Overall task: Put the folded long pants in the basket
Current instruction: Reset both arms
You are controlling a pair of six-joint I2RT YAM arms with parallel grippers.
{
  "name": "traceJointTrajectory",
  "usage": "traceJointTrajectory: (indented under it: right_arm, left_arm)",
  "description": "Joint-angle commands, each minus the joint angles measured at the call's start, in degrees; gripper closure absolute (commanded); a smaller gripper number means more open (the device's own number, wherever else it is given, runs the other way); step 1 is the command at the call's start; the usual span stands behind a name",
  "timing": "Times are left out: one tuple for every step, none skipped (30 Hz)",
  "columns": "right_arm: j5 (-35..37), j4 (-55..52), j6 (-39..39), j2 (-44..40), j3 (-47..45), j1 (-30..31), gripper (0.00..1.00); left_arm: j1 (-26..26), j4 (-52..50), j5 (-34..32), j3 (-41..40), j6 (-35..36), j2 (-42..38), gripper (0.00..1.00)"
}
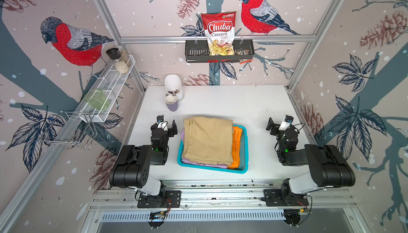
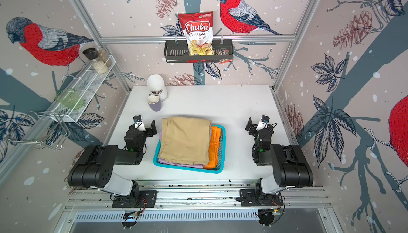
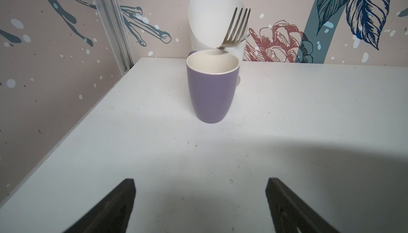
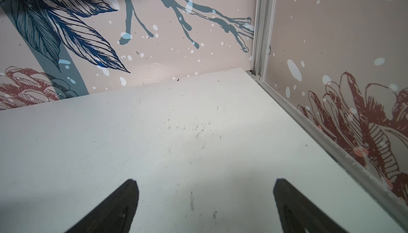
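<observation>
The folded long pants [image 1: 207, 140] lay stacked in the basket [image 1: 212, 168], khaki on top, between the arms. The left gripper [image 3: 199, 181] was nearer than the right gripper [image 4: 204, 181]. Both were wide open and empty, pointing past it.

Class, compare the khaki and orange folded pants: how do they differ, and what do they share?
The khaki pants lie on top, fully visible; the orange pants lie beneath, showing only a strip. The khaki pants overhang the far rim of the basket; the orange pants do not. Both are folded, inside it.

Overhead stereo pair; low wrist views
</observation>
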Motion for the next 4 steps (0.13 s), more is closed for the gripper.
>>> traceJointTrajectory:
  right_arm:
    - [0.59,1.02,-0.82,0.15,0.26,-0.09,0.00]
    - [0.43,0.01,-0.71,-0.21,0.41,-0.16,0.00]
    - [0.49,-0.18,-0.73,-0.32,0.48,-0.19,0.00]
    - [0.40,-0.15,-0.72,-0.30,0.49,-0.18,0.00]
  left_arm:
    - [-0.08,2.63,-0.32,0.13,0.45,-0.16,0.04]
    - [-0.04,2.60,-0.24,0.13,0.49,-0.16,0.04]
    - [-0.03,2.64,-0.28,0.10,0.53,-0.16,0.04]
    - [-0.02,2.60,-0.23,0.17,0.53,-0.23,0.04]
